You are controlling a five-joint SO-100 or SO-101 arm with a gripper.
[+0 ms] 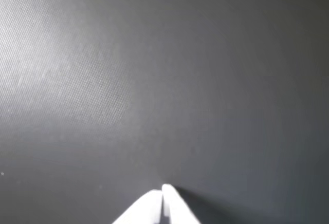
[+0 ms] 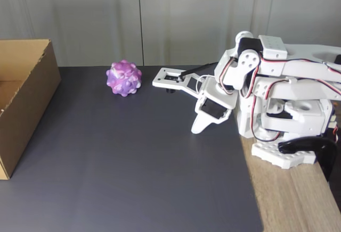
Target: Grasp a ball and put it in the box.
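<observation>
The ball (image 2: 123, 77), knobbly and mottled purple, pink and white, rests on the dark mat near its far edge. At the left stands the open brown cardboard box (image 2: 32, 91). My white arm is folded at the right of the fixed view, with the gripper (image 2: 197, 129) low over the mat, well to the right of the ball and apart from it. In the wrist view the gripper (image 1: 164, 192) enters from the bottom edge; its two white fingers meet at the tips, shut with nothing between them, over bare mat.
The dark grey mat (image 2: 133, 163) covers most of the table. A strip of wooden tabletop (image 2: 290, 203) shows at the right, where the arm's base (image 2: 287, 155) is clamped. A grey wall (image 2: 176, 14) runs behind the table.
</observation>
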